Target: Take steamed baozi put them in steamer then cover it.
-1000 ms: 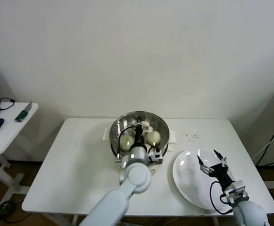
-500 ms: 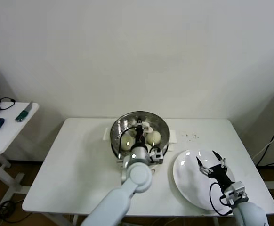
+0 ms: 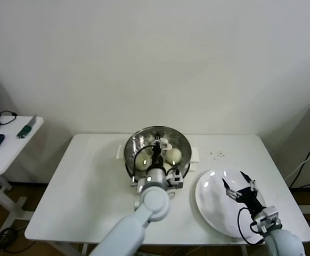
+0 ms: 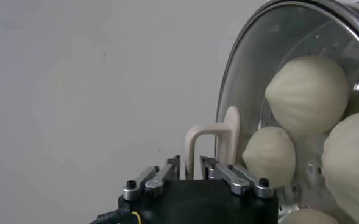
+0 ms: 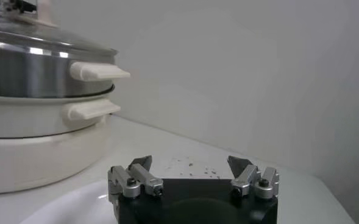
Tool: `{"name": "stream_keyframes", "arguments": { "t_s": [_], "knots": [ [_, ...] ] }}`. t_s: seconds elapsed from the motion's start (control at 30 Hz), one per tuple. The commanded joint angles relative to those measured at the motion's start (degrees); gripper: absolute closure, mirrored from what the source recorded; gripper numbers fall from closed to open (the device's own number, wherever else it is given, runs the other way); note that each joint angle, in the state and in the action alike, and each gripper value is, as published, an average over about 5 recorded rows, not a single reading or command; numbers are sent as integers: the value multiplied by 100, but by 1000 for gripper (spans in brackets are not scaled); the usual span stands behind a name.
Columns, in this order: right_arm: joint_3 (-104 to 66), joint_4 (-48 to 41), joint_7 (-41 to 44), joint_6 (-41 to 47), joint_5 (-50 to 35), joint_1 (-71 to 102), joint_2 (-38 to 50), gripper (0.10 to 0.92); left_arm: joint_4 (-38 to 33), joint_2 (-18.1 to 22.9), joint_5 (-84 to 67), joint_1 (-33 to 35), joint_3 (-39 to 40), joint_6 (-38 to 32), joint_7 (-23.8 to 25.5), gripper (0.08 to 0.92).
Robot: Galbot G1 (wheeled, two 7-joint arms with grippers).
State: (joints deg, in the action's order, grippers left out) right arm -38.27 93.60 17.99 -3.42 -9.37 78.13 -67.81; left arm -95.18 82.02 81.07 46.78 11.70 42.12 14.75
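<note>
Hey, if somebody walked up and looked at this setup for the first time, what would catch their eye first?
Probably the shiny steamer at the middle of the white table, with the baozi visible through the cover on it. The left gripper sits right at the cover's cream handle. To the robot's right, the right gripper hovers with jaws open over a bare white plate.

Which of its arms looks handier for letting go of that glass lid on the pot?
The left. Its end effector is at the cover's handle, with the cover on the steamer. The right end effector hangs open over the white plate.
</note>
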Motion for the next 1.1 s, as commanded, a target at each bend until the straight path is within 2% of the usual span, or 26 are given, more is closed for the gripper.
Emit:
{"name": "stream_keyframes", "arguments": {
  "t_s": [0.03, 0.4, 0.47, 0.6, 0.77, 0.87, 0.97, 1.1],
  "knots": [
    [-38, 30, 60, 199, -158, 19, 26, 203, -722, -280, -317, 136, -42, 288, 2, 646],
    [-108, 51, 84, 232, -142, 76, 74, 203, -1998, -960, -712, 895, -318, 288, -5, 334],
    [-120, 58, 89, 227, -145, 81, 86, 203, -2233, -1106, -878, 1105, -432, 288, -132, 273],
    [-135, 97, 104, 207, -145, 129, 106, 203, -2645, -1279, -1484, 1559, -960, 39, -899, 195],
    [-167, 127, 114, 139, -154, 195, 133, 203, -3125, -1486, -3352, 2409, -2001, -774, -2034, 178],
    [-190, 146, 117, 92, -182, 216, 143, 203, -3125, -1484, -4862, 3078, -2919, -1718, -2670, 177],
    [-214, 167, 122, 55, -201, 246, 145, 203, -2992, -1347, -6349, 3688, -3774, -2757, -2903, 177],
    [-235, 187, 158, -8, -224, 283, 137, 203, -2573, -953, -8058, 4234, -4569, -4145, -2753, 177]
  ]
}}
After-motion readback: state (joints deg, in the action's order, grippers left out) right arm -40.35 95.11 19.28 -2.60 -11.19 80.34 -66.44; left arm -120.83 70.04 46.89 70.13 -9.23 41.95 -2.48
